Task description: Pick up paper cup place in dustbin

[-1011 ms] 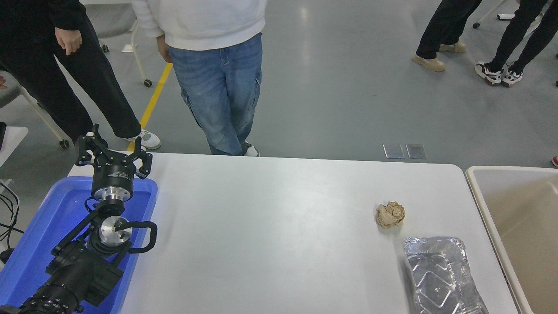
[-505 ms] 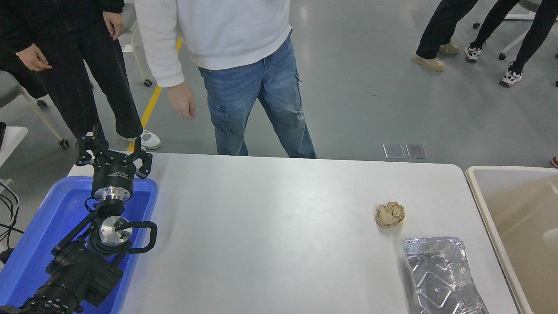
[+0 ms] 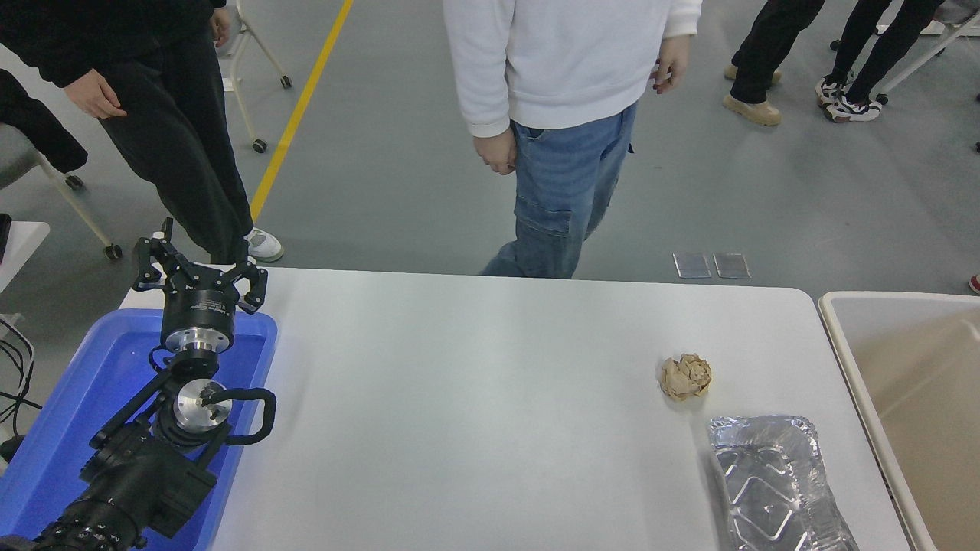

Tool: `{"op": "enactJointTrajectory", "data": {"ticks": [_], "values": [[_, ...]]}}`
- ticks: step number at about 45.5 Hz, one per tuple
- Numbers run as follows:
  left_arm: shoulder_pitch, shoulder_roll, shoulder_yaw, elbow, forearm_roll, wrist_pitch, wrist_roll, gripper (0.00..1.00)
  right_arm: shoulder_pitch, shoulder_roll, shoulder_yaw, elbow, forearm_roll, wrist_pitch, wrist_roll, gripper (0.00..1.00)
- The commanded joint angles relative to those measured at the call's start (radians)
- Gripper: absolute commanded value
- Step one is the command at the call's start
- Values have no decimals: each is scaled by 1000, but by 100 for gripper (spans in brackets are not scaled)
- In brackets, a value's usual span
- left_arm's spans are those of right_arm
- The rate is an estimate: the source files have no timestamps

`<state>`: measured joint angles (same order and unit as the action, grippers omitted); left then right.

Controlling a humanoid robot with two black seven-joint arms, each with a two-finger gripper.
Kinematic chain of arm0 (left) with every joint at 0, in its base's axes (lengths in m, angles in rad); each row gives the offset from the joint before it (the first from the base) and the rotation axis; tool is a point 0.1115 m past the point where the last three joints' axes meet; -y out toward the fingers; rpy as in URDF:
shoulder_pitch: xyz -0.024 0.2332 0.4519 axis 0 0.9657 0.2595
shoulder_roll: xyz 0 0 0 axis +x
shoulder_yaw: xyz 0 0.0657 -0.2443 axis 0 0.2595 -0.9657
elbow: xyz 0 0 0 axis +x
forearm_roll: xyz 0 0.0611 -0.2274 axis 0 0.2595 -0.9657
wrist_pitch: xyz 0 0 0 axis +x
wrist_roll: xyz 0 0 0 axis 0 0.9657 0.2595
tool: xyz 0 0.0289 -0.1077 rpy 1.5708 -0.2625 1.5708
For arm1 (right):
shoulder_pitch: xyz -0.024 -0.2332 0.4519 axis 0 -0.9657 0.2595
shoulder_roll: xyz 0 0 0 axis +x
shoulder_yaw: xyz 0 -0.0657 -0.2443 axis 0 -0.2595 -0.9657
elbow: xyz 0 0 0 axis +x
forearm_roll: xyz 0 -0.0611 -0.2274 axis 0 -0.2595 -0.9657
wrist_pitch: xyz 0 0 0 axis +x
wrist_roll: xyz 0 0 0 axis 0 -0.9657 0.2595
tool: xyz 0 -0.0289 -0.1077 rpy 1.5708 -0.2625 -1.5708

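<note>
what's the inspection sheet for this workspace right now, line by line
surface: white table, mostly bare
job's things: dustbin at the table's right end; paper cup nothing seen
clutter: crumpled brown paper ball, silver foil tray just nearer the camera, blue tub at left
grippers: left gripper open, above the tub's far end; right not in view
cables: black cables at the left edge
surroundings: people standing beyond the far side

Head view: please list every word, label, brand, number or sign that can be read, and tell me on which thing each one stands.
No text can be read here.
Left gripper: a small white label on its black body, too small and blurred to read.
Crumpled brown paper ball, foil tray, blue plastic tub, dustbin, white table: no print visible.
The yellow line on the floor is a plain stripe, without letters.
</note>
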<state>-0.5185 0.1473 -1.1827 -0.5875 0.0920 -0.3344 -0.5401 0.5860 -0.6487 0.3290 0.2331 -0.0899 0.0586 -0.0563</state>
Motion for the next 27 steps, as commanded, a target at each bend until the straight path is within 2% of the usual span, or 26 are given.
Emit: {"op": "enactJointTrajectory", "data": {"ticks": [1, 9, 16, 27], "values": [[0, 0, 0, 0, 0, 0, 0, 99, 67, -232, -70, 382, -4, 4, 1, 100], [0, 0, 0, 0, 0, 0, 0, 99, 181, -354, -160, 606, -99, 3, 1, 100], [0, 0, 0, 0, 0, 0, 0, 99, 348, -451, -335, 770, -111, 3, 1, 100], [0, 0, 0, 0, 0, 0, 0, 99, 707, -485, -704, 930, -111, 4, 6, 100]]}}
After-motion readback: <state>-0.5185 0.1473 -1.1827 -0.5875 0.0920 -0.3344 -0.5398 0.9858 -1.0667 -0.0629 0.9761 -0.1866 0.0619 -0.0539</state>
